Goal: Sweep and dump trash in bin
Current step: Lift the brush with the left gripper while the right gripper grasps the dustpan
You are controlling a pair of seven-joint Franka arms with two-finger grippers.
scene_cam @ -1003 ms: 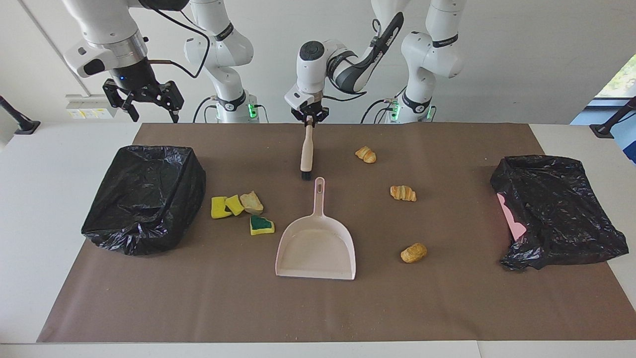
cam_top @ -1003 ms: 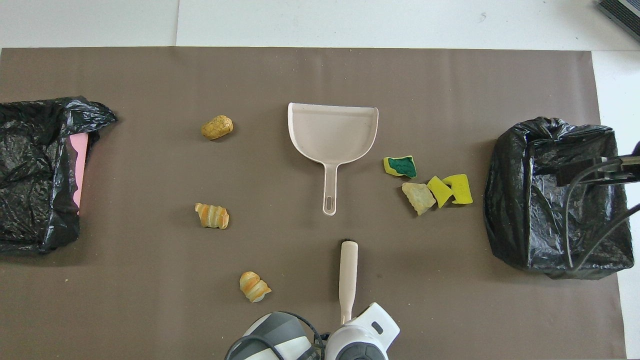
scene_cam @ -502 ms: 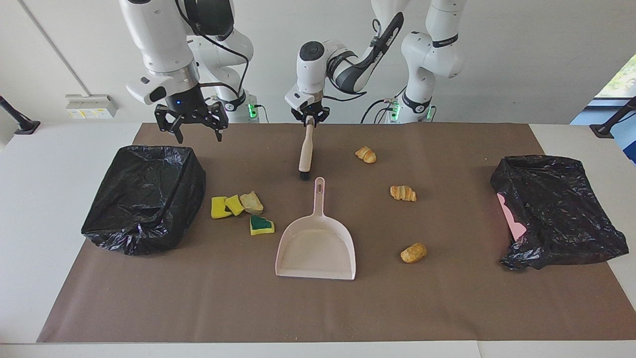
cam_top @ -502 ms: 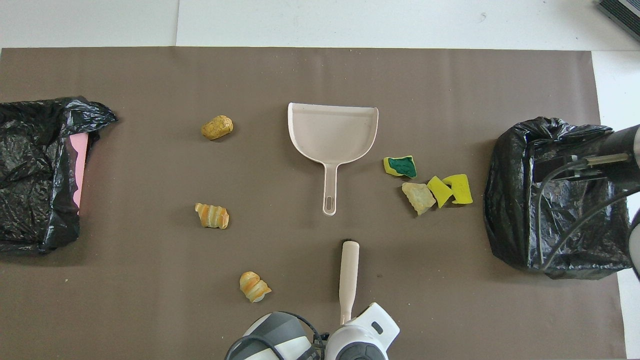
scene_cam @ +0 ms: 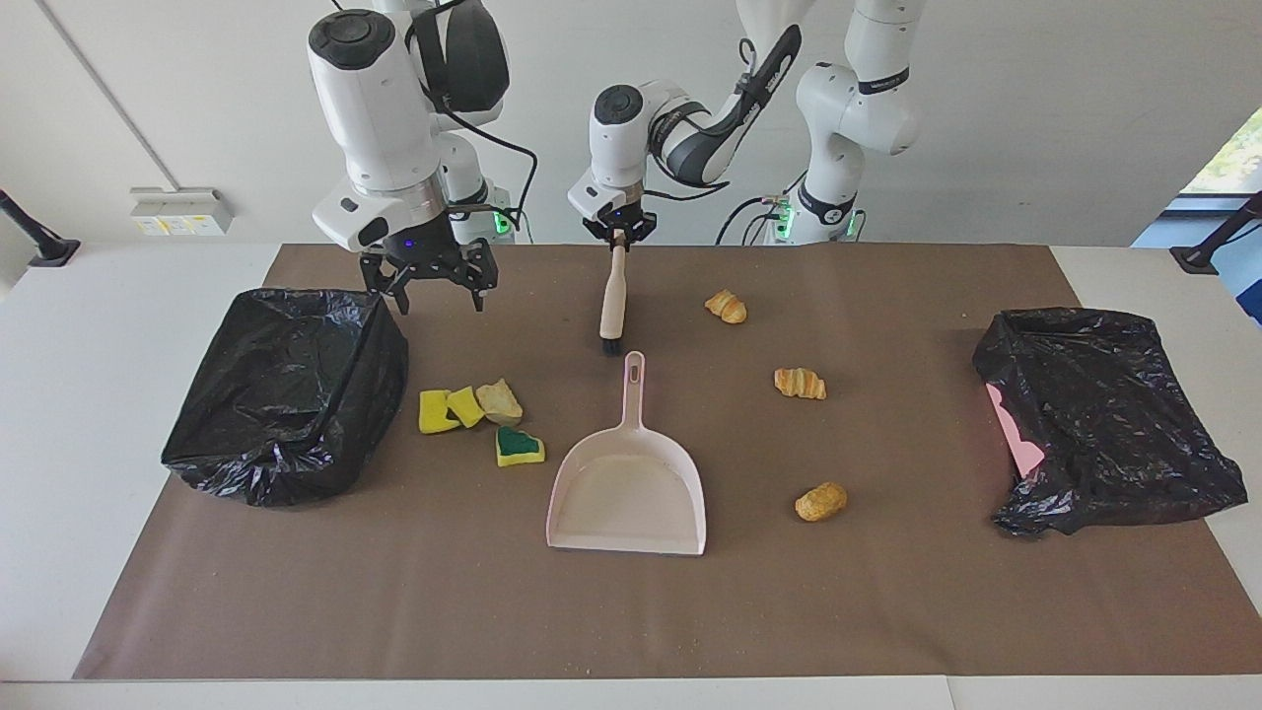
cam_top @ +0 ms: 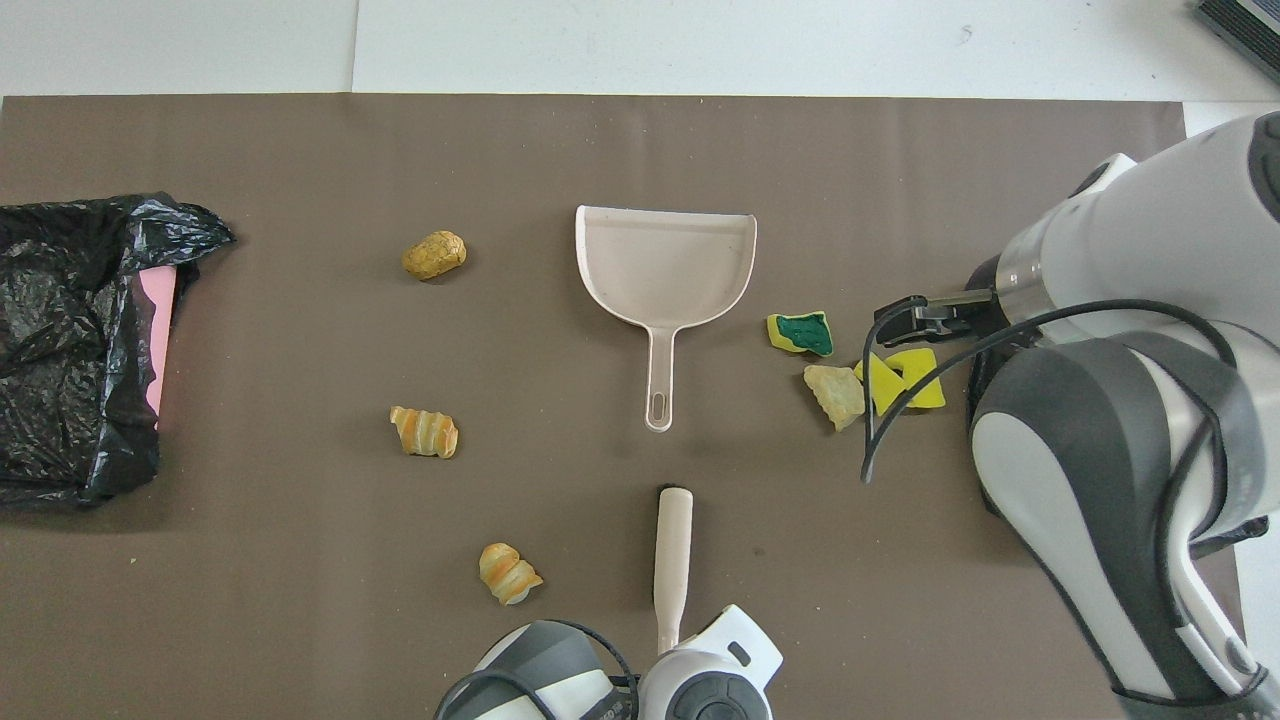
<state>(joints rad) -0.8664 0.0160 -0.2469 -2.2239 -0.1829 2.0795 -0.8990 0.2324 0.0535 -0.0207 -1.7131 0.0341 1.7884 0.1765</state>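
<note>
My left gripper (scene_cam: 618,235) is shut on the tip of the cream-handled brush (scene_cam: 611,296), whose dark bristles rest on the mat just nearer the robots than the pink dustpan (scene_cam: 628,488). Up in the air, my right gripper (scene_cam: 434,294) stands open over the mat beside the black-bagged bin (scene_cam: 286,390). Yellow and green sponge chunks (scene_cam: 439,410) (scene_cam: 519,447) and a bread chunk (scene_cam: 500,400) lie between that bin and the dustpan. Three pastries (scene_cam: 726,307) (scene_cam: 800,383) (scene_cam: 820,502) lie toward the left arm's end. From overhead, the brush (cam_top: 673,545) points at the dustpan (cam_top: 665,265).
A second black-bagged bin (scene_cam: 1104,419) with a pink edge showing sits at the left arm's end of the brown mat (scene_cam: 631,611). In the overhead view, the right arm (cam_top: 1120,420) covers most of the bin at its own end.
The right arm swung in from outside the bin toward the middle and came lower. The left gripper closed on the brush handle, and the brush shifted slightly.
</note>
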